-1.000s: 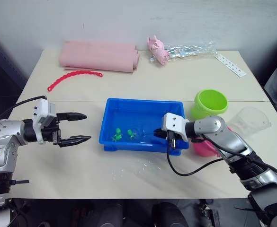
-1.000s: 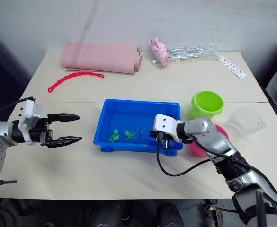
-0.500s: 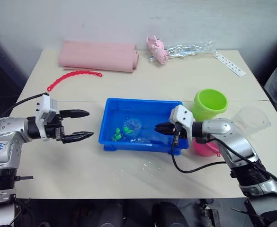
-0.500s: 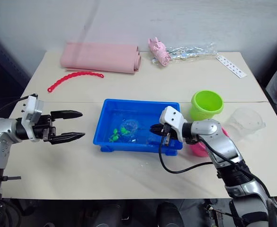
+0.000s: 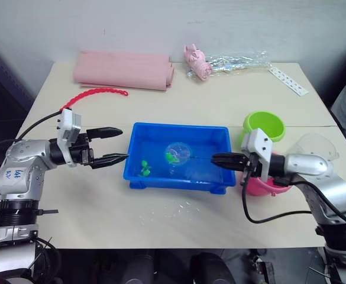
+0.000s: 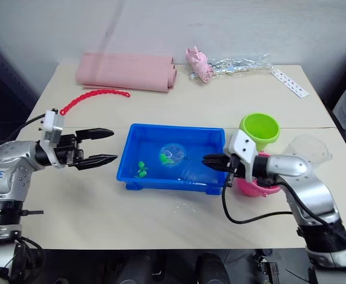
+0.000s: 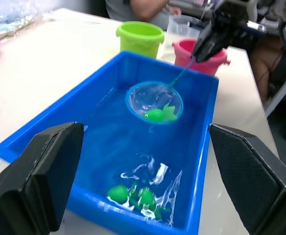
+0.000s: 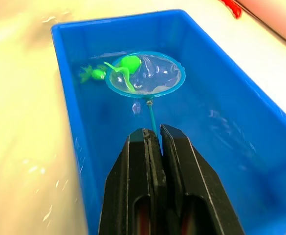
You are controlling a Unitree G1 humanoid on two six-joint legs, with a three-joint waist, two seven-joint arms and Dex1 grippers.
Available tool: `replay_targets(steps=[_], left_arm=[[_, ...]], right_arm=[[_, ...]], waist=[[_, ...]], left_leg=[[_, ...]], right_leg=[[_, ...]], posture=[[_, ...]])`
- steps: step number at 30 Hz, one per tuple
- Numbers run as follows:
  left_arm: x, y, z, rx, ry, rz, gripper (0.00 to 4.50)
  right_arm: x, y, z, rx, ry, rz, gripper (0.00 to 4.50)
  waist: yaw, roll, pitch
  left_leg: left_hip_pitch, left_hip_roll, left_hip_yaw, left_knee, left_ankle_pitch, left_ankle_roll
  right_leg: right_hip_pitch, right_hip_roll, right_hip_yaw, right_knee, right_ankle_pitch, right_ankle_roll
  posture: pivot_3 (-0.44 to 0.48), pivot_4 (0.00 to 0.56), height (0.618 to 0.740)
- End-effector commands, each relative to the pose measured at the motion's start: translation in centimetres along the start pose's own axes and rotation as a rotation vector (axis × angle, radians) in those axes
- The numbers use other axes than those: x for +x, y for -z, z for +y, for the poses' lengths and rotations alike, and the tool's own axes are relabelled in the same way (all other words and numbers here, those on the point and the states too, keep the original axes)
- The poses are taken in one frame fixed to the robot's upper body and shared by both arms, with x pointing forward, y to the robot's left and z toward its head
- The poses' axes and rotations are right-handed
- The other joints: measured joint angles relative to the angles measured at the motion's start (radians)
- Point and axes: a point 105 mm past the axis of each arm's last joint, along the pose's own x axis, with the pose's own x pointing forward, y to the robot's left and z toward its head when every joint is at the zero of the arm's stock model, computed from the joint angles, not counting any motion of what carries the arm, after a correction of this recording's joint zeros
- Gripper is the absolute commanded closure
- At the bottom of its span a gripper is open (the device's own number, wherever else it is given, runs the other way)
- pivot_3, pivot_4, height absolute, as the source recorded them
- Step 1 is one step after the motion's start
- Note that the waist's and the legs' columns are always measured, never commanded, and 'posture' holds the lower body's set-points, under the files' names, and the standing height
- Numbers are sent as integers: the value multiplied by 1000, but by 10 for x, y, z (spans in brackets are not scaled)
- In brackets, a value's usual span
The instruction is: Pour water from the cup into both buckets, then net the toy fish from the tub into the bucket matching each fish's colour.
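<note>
Now the right gripper [image 5: 215,159] is closing its two black fingers tightly on the thin dark handle of the small hand net [image 7: 155,103] with the blue ring hoop and clear mesh. It is holding the hoop over the middle of the shallow rectangular bright blue plastic tub [image 5: 138,133], with the handle lying almost level above the water. One bright green toy fish [image 7: 157,114] is lying inside the mesh. Two or three more tiny green fish [image 5: 144,167] are sitting together in the water near the tub's front corner on the robot's left (I cannot count them surely).

The left gripper [image 5: 121,145] is hovering just beside the left end of the tub, not touching it, and its fingers are spread wide apart with nothing between them.

On the robot's right side of the tub, the small lime green plastic bucket [image 5: 262,127] is standing upright on the pale table [image 5: 102,207]. The hot pink plastic bucket [image 5: 257,186] is standing in front of it, partly hidden behind the right wrist. The clear colourless plastic measuring cup [image 5: 314,148] is standing further to the right, near the table edge.

Along the far side of the table a rolled pale pink mat [image 5: 123,70], a red plastic chain [image 5: 93,94], a pale pink toy [image 5: 196,61] and a crinkled clear wrapper [image 5: 238,61] are lying.
</note>
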Motion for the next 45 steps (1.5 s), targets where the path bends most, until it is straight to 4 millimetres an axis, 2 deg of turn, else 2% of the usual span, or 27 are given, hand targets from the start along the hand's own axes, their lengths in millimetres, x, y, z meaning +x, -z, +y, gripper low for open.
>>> replay_targets(steps=[1,9,16,23,28,31,36,40,45], left_arm=[[8,-13,-2,44,15,-48,35],[32,-18,-4,10,50,-101,35],[44,-28,-4,46,60,-132,35],[57,-43,-5,62,64,-194,35],[69,-57,-10,69,88,-217,35],[77,-64,-12,88,91,-200,35],[83,-73,-13,96,84,-202,35],[86,-74,-15,89,97,-211,35],[86,-68,-16,94,96,-208,35]], right_arm=[[-19,-14,-2,-30,62,-34,4500],[-48,-13,-1,13,138,-27,4500],[-76,-31,-15,17,221,-67,4500],[-110,-34,-50,-43,369,-29,4500],[-130,-25,-78,-90,480,19,4500],[-142,-13,-95,-164,546,114,4500],[-147,4,-112,-320,590,259,4500],[-146,19,-119,-606,574,416,4500],[-143,17,-123,-878,545,490,4500]], waist=[[0,0,0],[2,0,0],[2,0,0],[6,0,0],[9,-1,0],[12,-1,0],[11,-1,0],[12,0,0],[10,0,0]], left_leg=[[0,0,0,0,0,0],[0,0,0,0,0,0],[0,0,0,0,0,0],[0,0,0,1,0,0],[0,0,1,1,0,1],[0,0,2,2,0,1],[0,0,3,2,0,1],[0,0,5,1,0,2],[0,0,6,2,0,2]], right_leg=[[0,0,0,0,0,0],[1,0,0,0,0,0],[1,0,-1,-1,0,0],[2,0,-1,-2,0,0],[2,0,-2,-2,0,0],[2,0,-2,-2,0,0],[2,1,-3,-1,0,0],[0,0,-4,-1,0,0],[0,1,-4,-1,0,0]], posture=[[0,150,740],[0,150,740],[0,150,740],[0,150,740],[0,150,740],[0,150,740],[0,150,740],[0,150,740],[0,150,740]])
